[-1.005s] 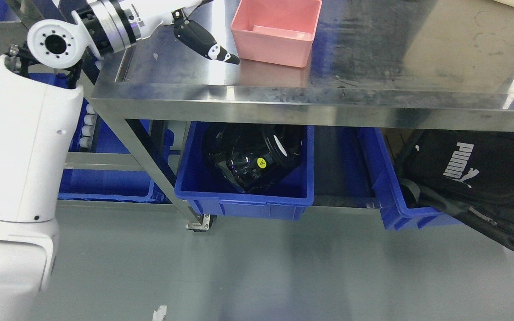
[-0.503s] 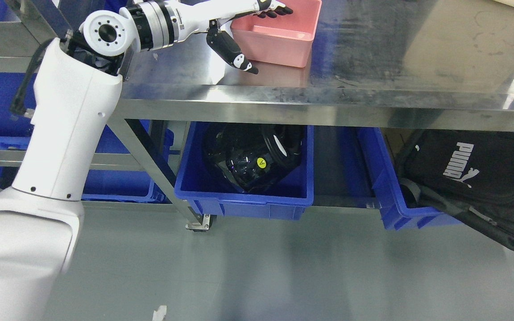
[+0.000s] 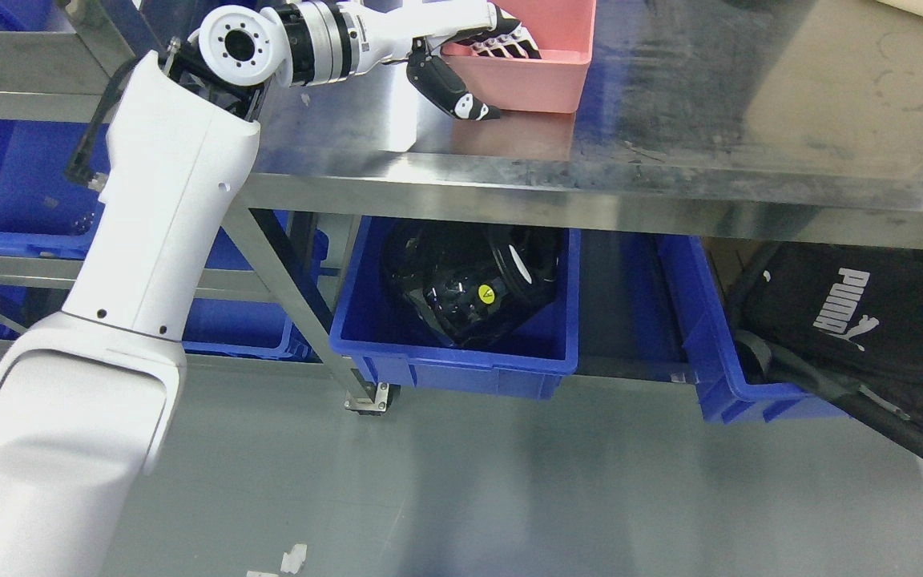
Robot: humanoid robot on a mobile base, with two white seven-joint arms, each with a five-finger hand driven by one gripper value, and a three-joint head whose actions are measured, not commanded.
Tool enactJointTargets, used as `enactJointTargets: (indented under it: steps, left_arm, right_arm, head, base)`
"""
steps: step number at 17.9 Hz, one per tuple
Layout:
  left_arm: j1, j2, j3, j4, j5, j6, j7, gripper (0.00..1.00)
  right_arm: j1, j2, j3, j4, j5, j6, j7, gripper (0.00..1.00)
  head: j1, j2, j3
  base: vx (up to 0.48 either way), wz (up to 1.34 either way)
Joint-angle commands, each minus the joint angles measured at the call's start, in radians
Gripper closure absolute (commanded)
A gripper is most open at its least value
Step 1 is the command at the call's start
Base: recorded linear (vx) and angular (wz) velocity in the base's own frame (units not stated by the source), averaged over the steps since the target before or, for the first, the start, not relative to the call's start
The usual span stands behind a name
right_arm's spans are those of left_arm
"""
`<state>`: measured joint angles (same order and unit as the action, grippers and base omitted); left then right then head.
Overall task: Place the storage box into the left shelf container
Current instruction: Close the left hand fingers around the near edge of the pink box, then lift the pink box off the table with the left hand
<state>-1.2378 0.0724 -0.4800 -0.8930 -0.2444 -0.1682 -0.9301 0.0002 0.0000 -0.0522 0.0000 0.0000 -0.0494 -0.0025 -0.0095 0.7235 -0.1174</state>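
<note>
The pink storage box point(image 3: 546, 80) stands on the steel table point(image 3: 670, 120), near its front edge, left of the middle. My left hand point(image 3: 507, 80) reaches to it from the left. Its fingers point(image 3: 505, 44) are curled over the box's near-left rim and hang inside. The thumb point(image 3: 461, 100) lies against the outside of that wall, so the hand closes on the wall. The box rests on the table. The left shelf point(image 3: 13, 104) holds blue containers point(image 3: 5, 184), partly hidden behind my arm. My right arm is out of view.
Under the table a blue bin point(image 3: 453, 361) holds a black shiny object point(image 3: 469, 288). Right of it another blue bin point(image 3: 718, 377) holds a black bag point(image 3: 854, 320). The table leg has a caster point(image 3: 369, 397). The grey floor lies in front.
My left hand moved right over the box and its fingers went from stretched out to curled down over the rim. The camera shifted slightly, so the whole picture moved.
</note>
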Motion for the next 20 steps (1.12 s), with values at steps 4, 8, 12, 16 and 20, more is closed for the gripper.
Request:
enactJointTargets:
  steps: [4,8,12,16,20]
  left_arm:
    - [-0.008,-0.055,0.280,0.135,0.011,-0.060,-0.118,1.00]
    - [-0.002,-0.055,0.397,0.135,0.267,-0.063,-0.075,1.00]
    - [0.030,-0.055,0.426,0.122,0.583,-0.065,-0.065,1.00]
    - [0.087,-0.055,0.428,0.021,0.727,-0.085,-0.047,1.00]
    - [0.226,-0.055,0.391,-0.194,0.789,-0.160,0.095,0.99]
  right_arm:
    - [-0.003,-0.017,0.000,-0.017,-0.021,0.000,-0.001,0.00]
    - [-0.003,-0.017,0.000,-0.017,-0.021,0.000,0.001,0.00]
    - [-0.005,-0.017,0.000,-0.017,-0.021,0.000,-0.001,0.00]
    - [-0.003,-0.017,0.000,-0.017,-0.021,0.000,-0.001,0.00]
    - [-0.003,-0.017,0.000,-0.017,-0.021,0.000,0.001,0.00]
  head:
    - [0.0000,0.000,0.000]
    - [0.0000,0.000,0.000]
    - [0.0000,0.000,0.000]
    - [0.0000,0.000,0.000]
    - [0.0000,0.000,0.000]
  base:
    - [0.011,0.22]
    - [0.012,0.04]
    - [-0.004,-0.04]
    - [0.000,0.00]
    - [0.000,0.00]
